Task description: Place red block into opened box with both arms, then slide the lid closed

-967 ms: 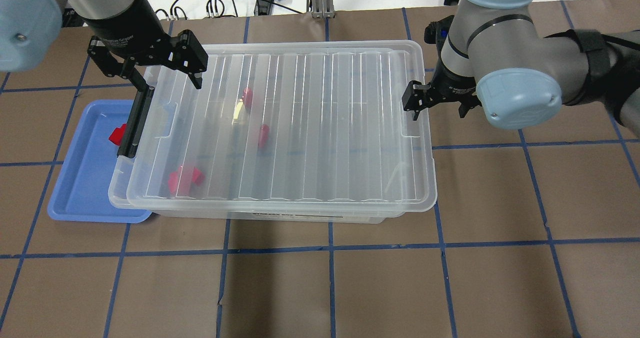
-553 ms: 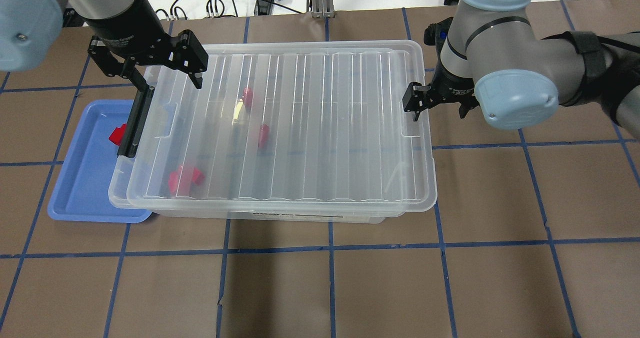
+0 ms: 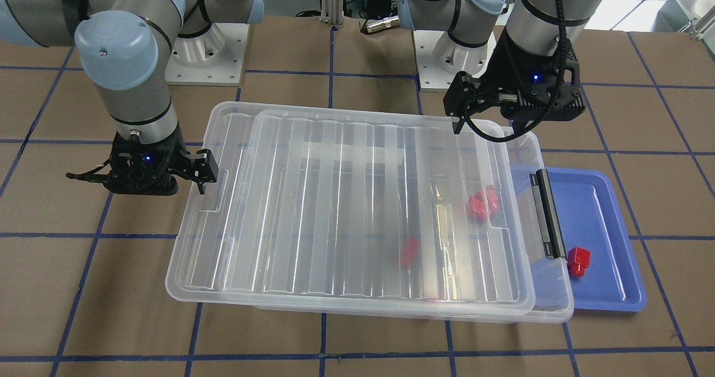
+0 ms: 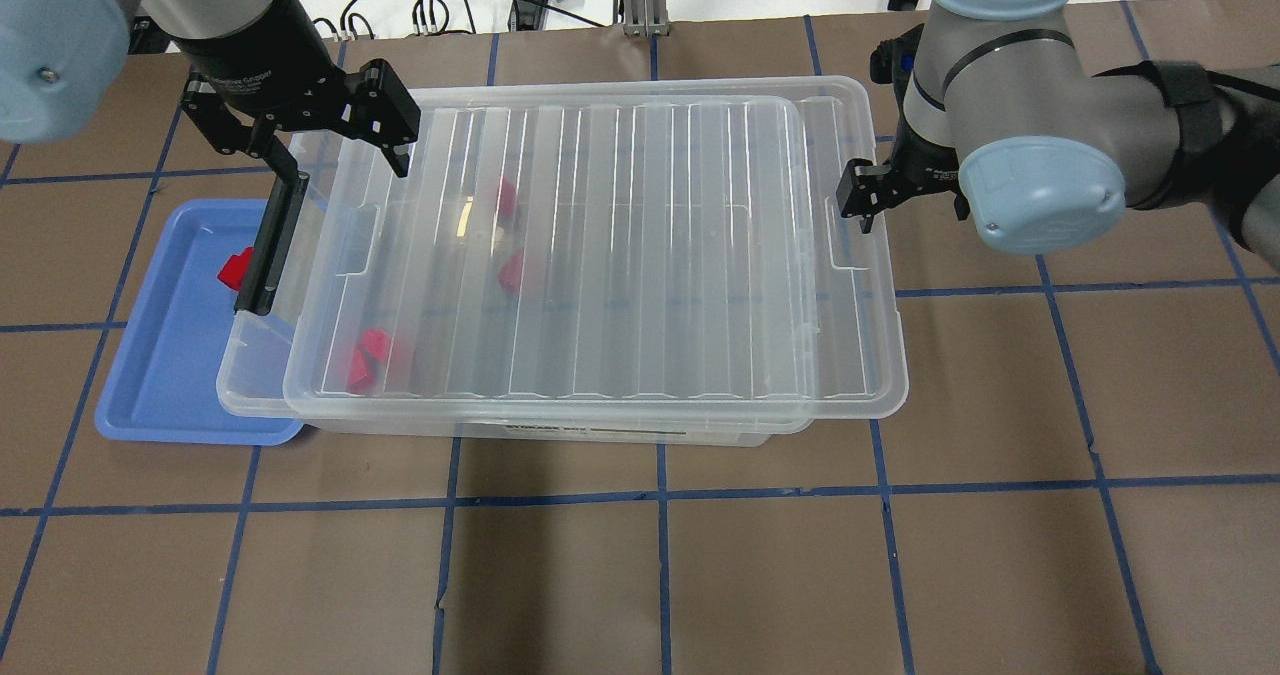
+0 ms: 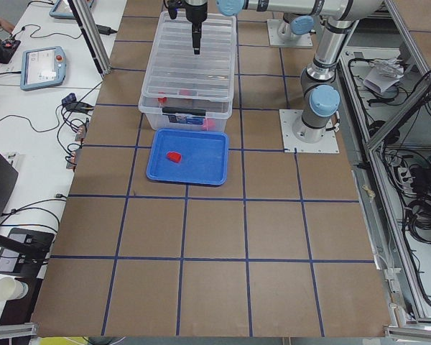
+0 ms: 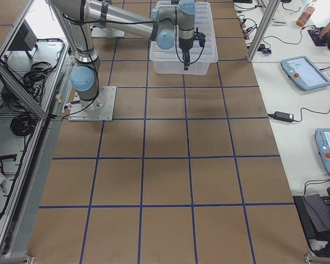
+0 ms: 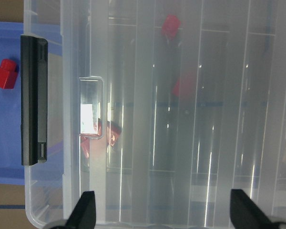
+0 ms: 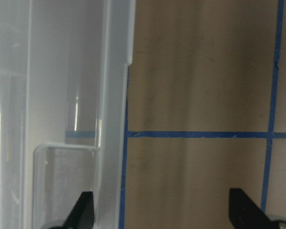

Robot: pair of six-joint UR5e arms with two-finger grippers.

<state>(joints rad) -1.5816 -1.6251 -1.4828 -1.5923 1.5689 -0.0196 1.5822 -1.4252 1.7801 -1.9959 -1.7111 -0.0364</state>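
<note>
The clear box (image 4: 250, 380) holds three red blocks (image 4: 512, 270) under its ribbed clear lid (image 4: 650, 255), which sits shifted toward the right arm and leaves a strip open beside the black latch bar (image 4: 270, 245). Another red block (image 4: 235, 270) lies on the blue tray. My left gripper (image 4: 345, 163) hangs open above the lid's far latch-end corner, empty. My right gripper (image 4: 910, 210) is open at the lid's other end. In the right wrist view one finger (image 8: 83, 210) is over the lid's rim and the other is over the table.
A blue tray (image 4: 160, 355) lies against the box's latch end, partly under it. Cables and a metal post stand beyond the table's far edge. Brown table surface with blue tape lines stretches in front of the box.
The lid has slid toward the right arm's side, widening the open strip at the latch end. The right gripper moved the same way with it. The left gripper barely moved.
</note>
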